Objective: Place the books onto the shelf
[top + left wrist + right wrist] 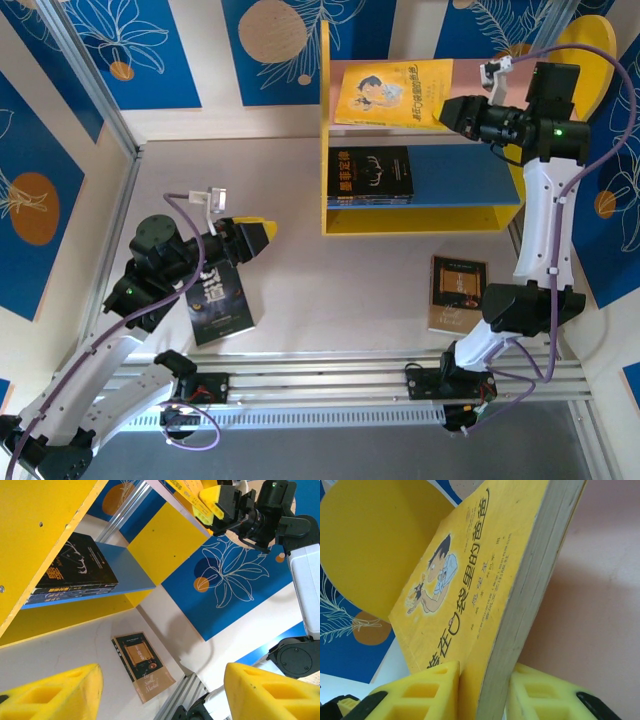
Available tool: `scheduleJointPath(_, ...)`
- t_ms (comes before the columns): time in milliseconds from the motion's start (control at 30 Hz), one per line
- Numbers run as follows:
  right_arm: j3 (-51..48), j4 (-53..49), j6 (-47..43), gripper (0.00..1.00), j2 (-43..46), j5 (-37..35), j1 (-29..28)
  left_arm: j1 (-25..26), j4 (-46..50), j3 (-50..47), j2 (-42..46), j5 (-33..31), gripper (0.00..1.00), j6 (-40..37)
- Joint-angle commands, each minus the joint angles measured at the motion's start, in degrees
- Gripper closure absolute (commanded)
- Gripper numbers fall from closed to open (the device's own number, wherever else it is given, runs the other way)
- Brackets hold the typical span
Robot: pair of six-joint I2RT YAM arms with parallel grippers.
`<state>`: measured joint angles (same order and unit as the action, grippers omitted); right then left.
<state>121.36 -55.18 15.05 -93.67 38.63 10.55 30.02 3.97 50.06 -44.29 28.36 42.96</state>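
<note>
The shelf stands at the back of the table, with yellow sides, a pink upper board and a blue lower board. A yellow cartoon book lies tilted on the pink board. My right gripper is shut on its right edge, one pad on each cover. Dark books are stacked on the blue board. A brown book lies flat on the table in front of the shelf. Another dark book lies under my left arm. My left gripper hangs open with nothing in it.
Blue patterned wall panels close in the left, back and right. An aluminium rail with both arm bases runs along the near edge. The right arm's white links rise just right of the shelf.
</note>
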Motion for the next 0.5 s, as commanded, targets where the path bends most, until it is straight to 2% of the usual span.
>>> scheduleJointPath(0, 2.7, -1.9, -2.9, 0.73, -0.5, 5.1, 0.9, 0.4, -0.2, 1.4, 0.7, -0.6, 0.34, -0.9)
scheduleJointPath(167, 3.7, -3.8, -5.0, 0.73, -1.6, 9.1, 1.0, 0.4, 0.1, 1.5, 0.8, -0.5, 0.34, -1.0)
scheduleJointPath(467, 4.5, -5.5, -6.9, 0.73, -2.2, 12.2, 0.6, 0.4, 0.1, 1.4, 1.0, -0.7, 0.34, -1.0)
